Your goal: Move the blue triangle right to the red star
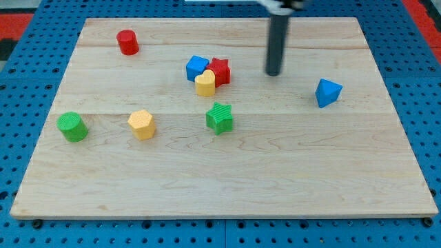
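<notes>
The blue triangle (329,92) lies at the view's right of the wooden board (220,172). The red star (220,70) sits near the board's upper middle, touching a blue cube (196,67) on its left and a yellow block (205,83) below it. My tip (273,72) ends a dark upright rod. It stands between the red star and the blue triangle, to the upper left of the triangle, touching neither.
A red cylinder (127,42) stands at the upper left. A green cylinder (72,127) is at the left, a yellow hexagon (142,125) right of it, and a green star (220,118) below the cluster. Blue pegboard surrounds the board.
</notes>
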Controlling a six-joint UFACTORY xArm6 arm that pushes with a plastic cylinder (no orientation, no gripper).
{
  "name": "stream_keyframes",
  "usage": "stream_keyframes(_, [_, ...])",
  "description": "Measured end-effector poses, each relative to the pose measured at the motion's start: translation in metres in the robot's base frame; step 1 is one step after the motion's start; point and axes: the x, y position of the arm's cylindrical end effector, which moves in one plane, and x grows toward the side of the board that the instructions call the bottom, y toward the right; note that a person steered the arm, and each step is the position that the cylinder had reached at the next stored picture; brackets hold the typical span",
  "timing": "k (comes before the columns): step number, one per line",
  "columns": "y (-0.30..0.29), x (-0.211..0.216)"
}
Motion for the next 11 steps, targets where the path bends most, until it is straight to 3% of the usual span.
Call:
stream_keyframes(1, [0.084, 0.002])
stream_keyframes(2, [0.096, 0.045])
stream_keyframes(3, [0.068, 0.069])
stream_keyframes(6, [0.031, 0.019])
stream_keyframes(9, [-0.049, 0.011])
stream_keyframes(11, [-0.054, -0.019])
